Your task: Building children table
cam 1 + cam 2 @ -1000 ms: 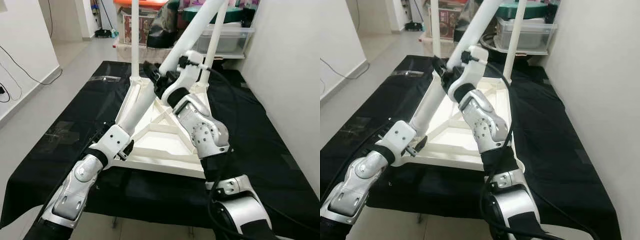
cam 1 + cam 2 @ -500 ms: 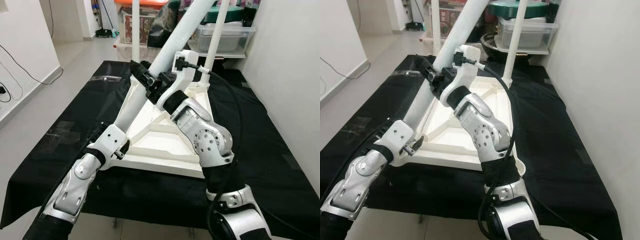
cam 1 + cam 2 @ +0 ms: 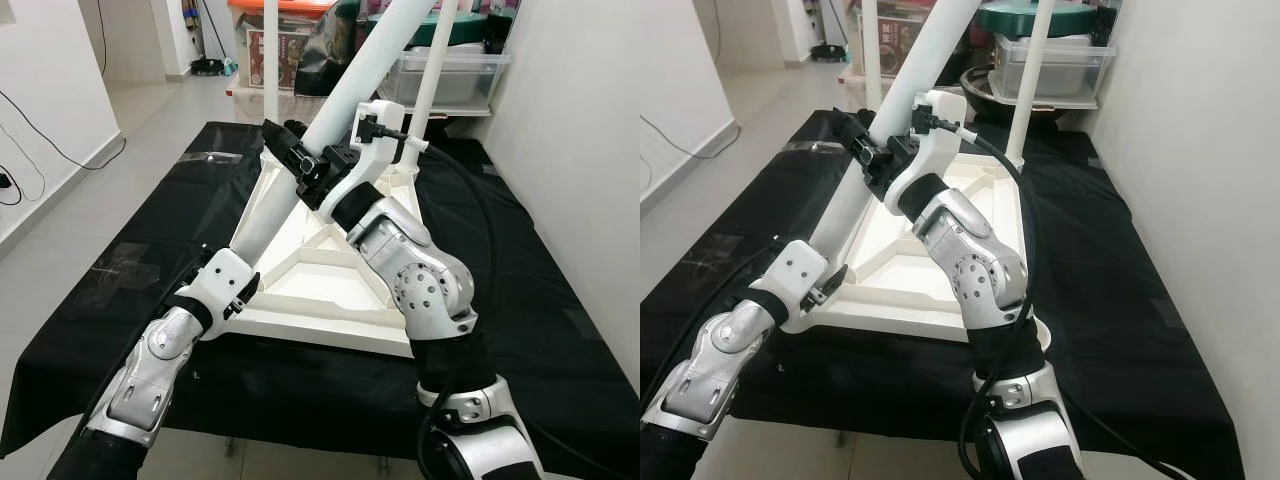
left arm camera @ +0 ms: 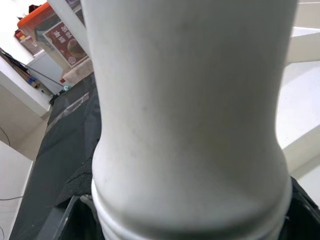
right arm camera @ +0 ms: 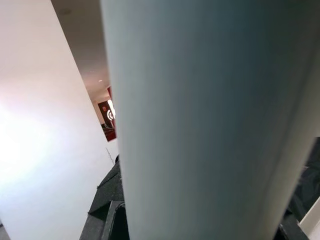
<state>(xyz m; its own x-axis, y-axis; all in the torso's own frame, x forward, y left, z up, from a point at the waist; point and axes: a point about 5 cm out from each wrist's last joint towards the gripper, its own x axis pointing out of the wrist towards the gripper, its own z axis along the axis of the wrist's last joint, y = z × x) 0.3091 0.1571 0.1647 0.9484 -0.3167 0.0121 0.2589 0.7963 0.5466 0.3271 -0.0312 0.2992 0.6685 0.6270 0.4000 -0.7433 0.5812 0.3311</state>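
Tabletop [image 3: 330,285], white, children's size, lying upside down on a black cloth [image 3: 540,300] that covers the work surface, ribbed underside facing up. Two table legs already fitted upright in the far corner sockets: far-left leg [image 3: 270,70] and far-right leg [image 3: 432,80]. Third leg [image 3: 300,170], white, long and round, held at a slant over the near-left corner, its lower end close to that corner's socket, its upper end leaning to the right. Left gripper [image 3: 232,290] low on the leg near the threaded end; the left wrist view has the leg's collar and thread ridges pressed close between the dark fingers, so it is judged to be pinching the leg, though the fingertips themselves are hard to make out. Right gripper [image 3: 300,165] higher up, its black fingers clamped round the leg's mid shaft. Step in hand, as judged: seating the third leg in its socket. Next move calls for bringing the leg upright to match the fitted pair, lining the thread with the socket, then turning it home; a slanted start risks cross-threading.
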